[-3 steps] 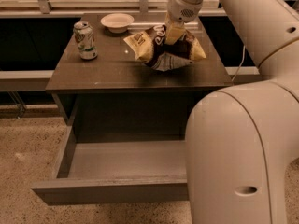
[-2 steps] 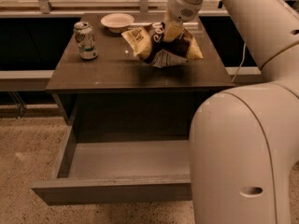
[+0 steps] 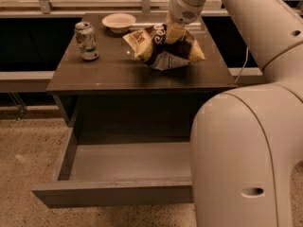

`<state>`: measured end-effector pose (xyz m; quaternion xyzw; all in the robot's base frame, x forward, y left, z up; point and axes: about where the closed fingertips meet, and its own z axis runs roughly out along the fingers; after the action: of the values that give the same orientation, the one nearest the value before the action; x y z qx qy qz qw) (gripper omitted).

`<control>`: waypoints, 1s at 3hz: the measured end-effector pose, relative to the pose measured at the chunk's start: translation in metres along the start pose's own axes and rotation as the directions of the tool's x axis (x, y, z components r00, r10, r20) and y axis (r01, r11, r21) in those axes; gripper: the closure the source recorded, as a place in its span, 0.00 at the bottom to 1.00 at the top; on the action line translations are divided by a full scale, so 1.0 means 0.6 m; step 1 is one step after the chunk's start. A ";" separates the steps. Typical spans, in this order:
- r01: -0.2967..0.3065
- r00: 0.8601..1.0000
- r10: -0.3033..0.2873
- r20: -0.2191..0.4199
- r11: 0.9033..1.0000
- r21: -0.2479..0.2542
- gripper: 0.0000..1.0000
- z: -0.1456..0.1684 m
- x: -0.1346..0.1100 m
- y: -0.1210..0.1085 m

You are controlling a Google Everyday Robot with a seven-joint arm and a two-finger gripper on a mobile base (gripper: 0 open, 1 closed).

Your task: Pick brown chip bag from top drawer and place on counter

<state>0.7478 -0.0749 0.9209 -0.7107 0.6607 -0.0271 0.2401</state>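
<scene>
Down in the lower left the top drawer [image 3: 113, 193] stands pulled out, showing just its grey floor. Up on the counter [image 3: 106, 74], a white bowl [image 3: 118, 25] sits at the back edge, its contents hidden from this angle, with a soda can [image 3: 86, 40] upright to its left. The gripper [image 3: 174, 32] is opening at the top of the brown chip bag [image 3: 163, 52], right of centre over the counter; whether the bag's underside touches the surface I cannot tell. Compared with a second ago, bag and gripper have barely shifted.
</scene>
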 end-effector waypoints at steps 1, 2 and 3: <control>-0.001 1.000 0.001 0.017 1.000 -0.006 0.15 0.003 0.000 0.001; 0.025 0.986 -0.026 0.164 1.000 0.006 0.00 0.000 -0.001 0.000; 0.040 0.941 -0.043 0.336 0.999 0.015 0.00 -0.010 -0.013 0.002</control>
<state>0.7432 -0.0696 0.9280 -0.7175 0.5949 0.0870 0.3518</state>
